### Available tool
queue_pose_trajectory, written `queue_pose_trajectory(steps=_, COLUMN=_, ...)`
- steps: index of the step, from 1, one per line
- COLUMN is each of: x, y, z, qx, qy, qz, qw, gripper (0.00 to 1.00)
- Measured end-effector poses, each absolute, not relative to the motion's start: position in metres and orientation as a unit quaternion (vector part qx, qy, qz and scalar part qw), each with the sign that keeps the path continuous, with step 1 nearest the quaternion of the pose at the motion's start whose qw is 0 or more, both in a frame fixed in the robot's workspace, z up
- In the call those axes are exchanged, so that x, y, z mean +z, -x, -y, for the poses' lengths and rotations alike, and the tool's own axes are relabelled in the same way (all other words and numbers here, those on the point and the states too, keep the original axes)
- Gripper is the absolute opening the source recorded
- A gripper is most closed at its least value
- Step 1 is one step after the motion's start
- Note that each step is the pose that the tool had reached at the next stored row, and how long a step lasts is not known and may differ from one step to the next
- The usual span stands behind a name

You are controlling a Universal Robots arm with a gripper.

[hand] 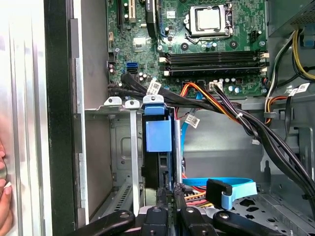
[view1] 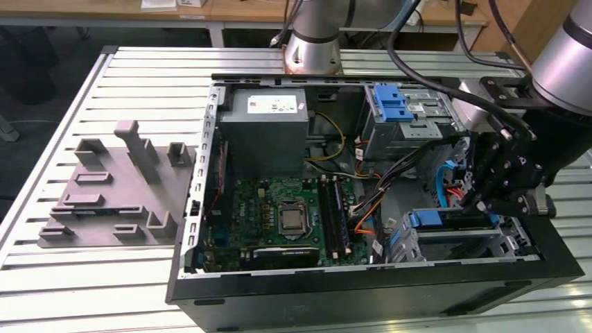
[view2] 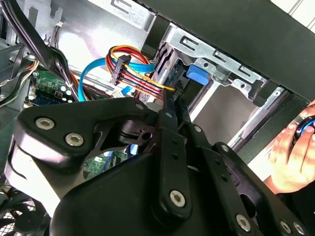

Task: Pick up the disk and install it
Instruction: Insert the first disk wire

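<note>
Down in the slotted metal drive cage [hand: 123, 162] at the open black computer case's [view1: 370, 291] near corner stands the blue-railed disk [hand: 158, 135], edge-on and partly seated. Black pincer [hand: 167, 209] sits against its end; its jaws are shut. Installing seems underway; seating needs a straight push.

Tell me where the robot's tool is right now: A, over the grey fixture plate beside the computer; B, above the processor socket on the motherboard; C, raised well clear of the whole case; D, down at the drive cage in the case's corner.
D: in the exterior view the tool sits low inside the open computer case, at the drive cage with the blue latch, on the exterior view's right.
</note>
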State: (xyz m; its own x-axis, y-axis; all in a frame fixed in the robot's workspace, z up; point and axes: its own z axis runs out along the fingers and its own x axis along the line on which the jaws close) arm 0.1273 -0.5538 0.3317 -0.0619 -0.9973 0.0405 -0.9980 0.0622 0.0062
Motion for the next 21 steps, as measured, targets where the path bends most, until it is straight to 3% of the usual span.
queue_pose_trajectory(steps=18, x=0.3272, y=-0.1271, z=0.5544, qx=0.011, qy=-0.684, qz=0.729, qw=0.016, gripper=0.16)
queue_pose_trajectory(steps=20, x=0.3285, y=-0.127, z=0.5544, qx=0.011, qy=-0.684, qz=0.729, qw=0.016, gripper=0.18)
queue_pose_trajectory(steps=21, x=0.33, y=-0.127, z=0.5544, qx=0.011, qy=-0.684, qz=0.729, qw=0.016, gripper=0.24)
